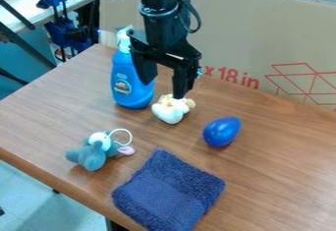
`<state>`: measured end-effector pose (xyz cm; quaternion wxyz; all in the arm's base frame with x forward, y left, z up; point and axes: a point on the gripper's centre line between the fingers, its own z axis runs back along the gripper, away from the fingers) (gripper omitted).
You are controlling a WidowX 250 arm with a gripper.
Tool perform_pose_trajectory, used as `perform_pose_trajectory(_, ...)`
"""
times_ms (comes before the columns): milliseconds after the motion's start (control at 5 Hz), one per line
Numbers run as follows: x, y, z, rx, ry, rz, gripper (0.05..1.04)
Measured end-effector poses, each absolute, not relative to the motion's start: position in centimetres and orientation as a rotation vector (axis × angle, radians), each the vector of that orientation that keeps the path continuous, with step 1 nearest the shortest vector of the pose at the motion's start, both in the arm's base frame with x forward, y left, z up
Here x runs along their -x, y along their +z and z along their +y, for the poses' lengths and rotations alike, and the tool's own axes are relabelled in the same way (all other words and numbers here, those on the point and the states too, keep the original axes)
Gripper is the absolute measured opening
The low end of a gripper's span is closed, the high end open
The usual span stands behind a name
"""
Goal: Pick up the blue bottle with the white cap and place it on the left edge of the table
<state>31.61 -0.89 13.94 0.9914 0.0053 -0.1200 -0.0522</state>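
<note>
Camera view: my tool (162, 89) hangs from the top, its two black, angular fingers (180, 84) spread well apart with nothing gripped between them. One fingertip comes down at the back edge of one small, lumpy plush toy (169, 113), white in front and tan behind; I cannot tell whether they touch. The toy lies on the wood-grain surface (275, 176), near the base of one smooth blue plastic bottle (132, 85) with a white top and one label on its front.

To the right in view lies one glossy, deep-blue plastic egg (222, 131), its narrower end pointing up and right. Nearer the camera is one folded navy terry washcloth (169, 190), thick, looped and roughly rectangular. Left of it I see one soft grey-blue plush animal (95, 157), with one thin white ring (130, 137) beside its white patch and a pink part showing. That makes five separate items, two of them plush. Behind stands tan cardboard (263, 33) with red printed lines.
</note>
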Motion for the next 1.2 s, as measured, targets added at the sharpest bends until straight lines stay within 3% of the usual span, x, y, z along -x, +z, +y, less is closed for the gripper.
perform_pose_trajectory(200,-31.4,12.9,-0.9,-0.009,-0.106,-0.206,1.005)
perform_pose_trajectory(800,-33.8,15.7,4.5,-0.069,-0.070,-0.247,1.005)
perform_pose_trajectory(1200,-35.2,15.4,9.0,-0.043,-0.054,-0.226,1.005)
